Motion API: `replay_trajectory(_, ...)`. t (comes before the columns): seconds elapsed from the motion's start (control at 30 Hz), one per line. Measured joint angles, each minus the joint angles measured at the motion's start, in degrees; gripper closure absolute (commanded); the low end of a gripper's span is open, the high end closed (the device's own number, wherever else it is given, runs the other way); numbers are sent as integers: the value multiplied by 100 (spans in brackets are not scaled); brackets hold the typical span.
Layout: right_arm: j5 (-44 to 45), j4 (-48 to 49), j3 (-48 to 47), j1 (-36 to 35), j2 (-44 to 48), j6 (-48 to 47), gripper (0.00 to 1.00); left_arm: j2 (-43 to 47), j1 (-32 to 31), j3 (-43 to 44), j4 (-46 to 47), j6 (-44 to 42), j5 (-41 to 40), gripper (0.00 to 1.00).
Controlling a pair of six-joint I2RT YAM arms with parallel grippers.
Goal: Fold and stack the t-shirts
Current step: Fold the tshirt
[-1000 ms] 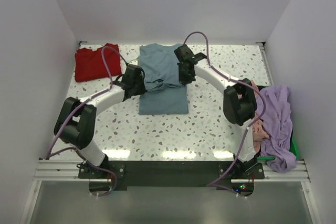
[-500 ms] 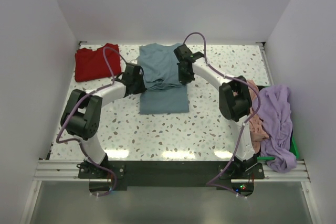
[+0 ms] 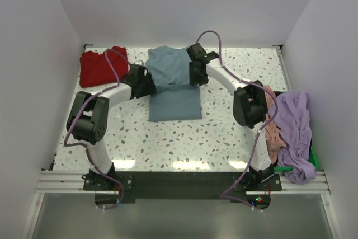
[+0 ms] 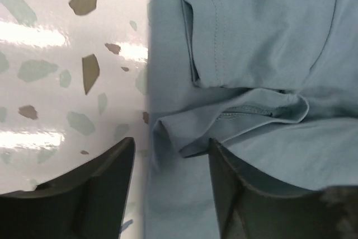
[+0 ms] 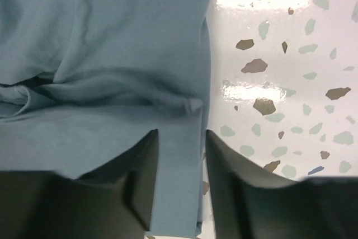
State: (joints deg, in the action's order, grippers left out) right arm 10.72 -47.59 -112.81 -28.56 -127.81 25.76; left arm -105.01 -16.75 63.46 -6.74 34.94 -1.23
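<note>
"Terrazzo, white with grey and brown chips and glossy under the lamps: that is your table [image 3: 224, 132]. Plain white walls [image 3: 179, 4] close it on the left, the right and the far side."

"Where do the shirts lie, then?"

"Your slate-blue t-shirt [image 3: 174, 107] is at the middle of the table towards the far side, partly folded, with a rumpled crease across it. The red t-shirt [image 3: 100, 66] lies in the far left corner, well apart from it. At the right edge you have the lavender t-shirt [image 3: 296, 127] heaped over the salmon-pink t-shirt [image 3: 273, 135]."

"And the grippers?"

"Your left gripper [image 4: 170, 149] sits at the blue shirt's left edge with its fingers spread. One is over bare table and the other over cloth, with the bunched edge between them. Your right gripper [image 5: 182, 138] is at the right edge, fingers parted, and a flat strip of the shirt's edge lies between them, unpinched."
</note>
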Motion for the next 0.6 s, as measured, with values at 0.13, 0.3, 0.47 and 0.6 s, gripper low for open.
replay_trajectory(0.13, 4, -136, -164, 63, -9, -79, 40, 61, 114, 22, -4, 20, -50, 13)
replay_trajectory(0.3, -20, -173, -208, 92, 74, -133, 39, 485, 131, 11, -13, -52, -26, 14)
replay_trajectory(0.47, -286, -92, 413, 92, 664, -127, 39, 1235, 131, -437, 216, -162, 157, 21)
replay_trajectory(0.6, -485, 17, 1213, 92, 1327, -76, 41, 1576, 120, -1023, 313, -162, 358, 25)
